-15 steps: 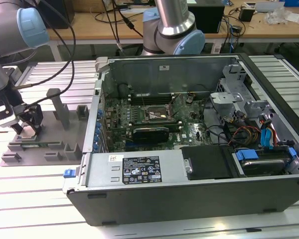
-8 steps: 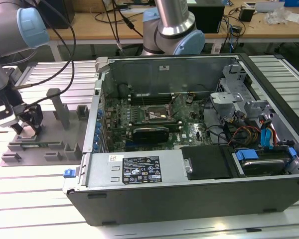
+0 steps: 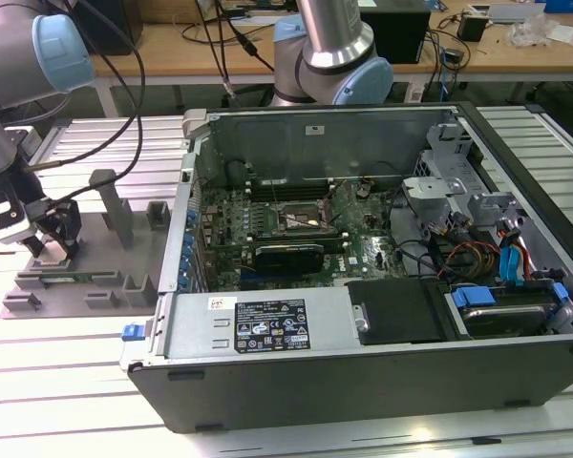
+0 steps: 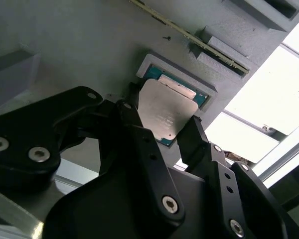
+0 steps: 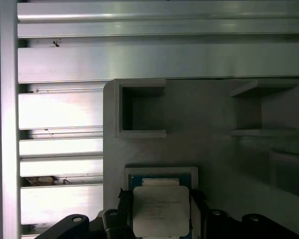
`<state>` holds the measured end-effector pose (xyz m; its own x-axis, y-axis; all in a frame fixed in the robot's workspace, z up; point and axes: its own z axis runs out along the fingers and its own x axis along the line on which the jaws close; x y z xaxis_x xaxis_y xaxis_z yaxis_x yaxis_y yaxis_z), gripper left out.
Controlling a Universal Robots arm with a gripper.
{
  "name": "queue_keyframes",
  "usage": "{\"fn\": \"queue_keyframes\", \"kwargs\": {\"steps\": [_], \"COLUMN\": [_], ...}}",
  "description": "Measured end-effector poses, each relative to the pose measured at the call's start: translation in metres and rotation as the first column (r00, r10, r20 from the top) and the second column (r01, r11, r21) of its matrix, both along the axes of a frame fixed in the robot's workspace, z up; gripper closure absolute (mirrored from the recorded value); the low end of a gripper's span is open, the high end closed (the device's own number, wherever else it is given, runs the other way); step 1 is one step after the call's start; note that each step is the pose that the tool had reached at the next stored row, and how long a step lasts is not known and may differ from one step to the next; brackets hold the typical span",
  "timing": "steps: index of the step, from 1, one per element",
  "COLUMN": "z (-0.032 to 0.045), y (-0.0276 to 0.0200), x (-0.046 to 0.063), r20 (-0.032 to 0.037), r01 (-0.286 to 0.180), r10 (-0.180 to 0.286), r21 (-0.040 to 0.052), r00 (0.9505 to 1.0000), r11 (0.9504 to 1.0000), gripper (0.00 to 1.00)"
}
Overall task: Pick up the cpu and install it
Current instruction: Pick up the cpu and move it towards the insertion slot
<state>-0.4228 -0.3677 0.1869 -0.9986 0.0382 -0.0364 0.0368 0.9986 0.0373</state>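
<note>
Hanging low over the cpu [image 4: 165, 110]

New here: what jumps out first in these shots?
The open computer case dominates the middle of the exterior view, its motherboard exposed. At that view's left the gripper hangs low over a grey fixture; in the second wrist view the silver cpu lies in a recess of it, close under the gripper.

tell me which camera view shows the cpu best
The second wrist view: the cpu sits mid-picture in a pocket of the grey holder, metal top largely in sight. The first wrist view shows it too, but at the frame's edge. In the exterior view the gripper hangs over that spot; the chip is too small to tell.
</note>
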Motion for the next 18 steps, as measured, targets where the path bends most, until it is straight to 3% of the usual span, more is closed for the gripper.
{"fn": "queue_keyframes", "kwargs": {"steps": [3, 6, 11, 18], "z": [0.0003, 0.0053, 0.0179, 0.0417], "y": [0.0000, 0.0000, 0.0000, 0.0000], "x": [0.000, 0.000, 0.000, 0.000], "r20": [0.0003, 0.0000, 0.0001, 0.0001], "r01": [0.000, 0.000, 0.000, 0.000], "r10": [0.000, 0.000, 0.000, 0.000], "r21": [0.0001, 0.0000, 0.0000, 0.0000], "r00": [1.0000, 1.0000, 1.0000, 1.0000], "r11": [1.0000, 1.0000, 1.0000, 1.0000], "gripper": [0.45, 0.45, 0.45, 0.45]}}
